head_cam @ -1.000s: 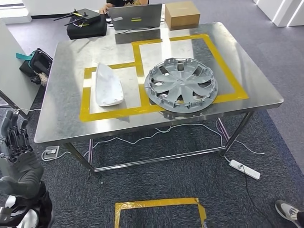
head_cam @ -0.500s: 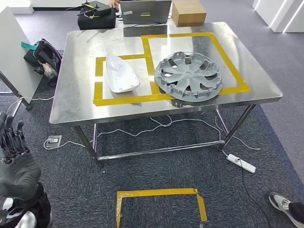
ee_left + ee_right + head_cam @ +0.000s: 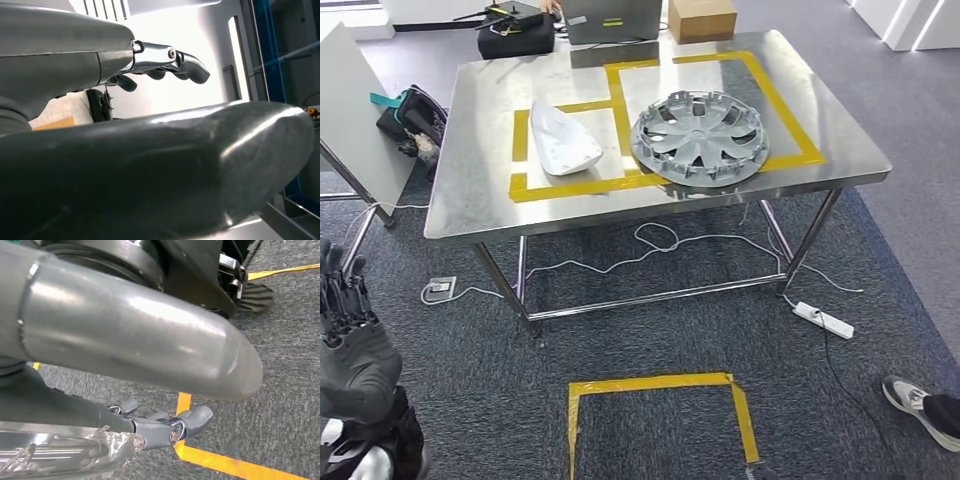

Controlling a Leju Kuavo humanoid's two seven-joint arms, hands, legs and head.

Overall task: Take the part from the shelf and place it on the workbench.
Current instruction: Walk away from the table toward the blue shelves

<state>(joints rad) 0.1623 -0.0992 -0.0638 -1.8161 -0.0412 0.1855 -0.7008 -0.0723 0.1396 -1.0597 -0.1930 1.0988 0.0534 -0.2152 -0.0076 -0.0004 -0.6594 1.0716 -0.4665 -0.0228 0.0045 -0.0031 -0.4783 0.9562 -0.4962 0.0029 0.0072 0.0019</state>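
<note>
On the steel workbench (image 3: 471, 190), inside yellow tape outlines, the white part (image 3: 561, 140) lies left of a grey hubcap (image 3: 700, 137), the two apart. Left hand (image 3: 350, 335) low at the robot's side, fingers extended, holding nothing. Right hand (image 3: 158, 427) above grey carpet (image 3: 286, 390), fingers straight, empty.

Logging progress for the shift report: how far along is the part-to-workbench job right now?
Done: a grey plastic wheel cover and a white moulded panel already lie inside the yellow tape outlines on the steel workbench. In hand: nothing; the left hand and right hand both hold nothing. Left: whether more parts wait on the shelf cannot be told.
</note>
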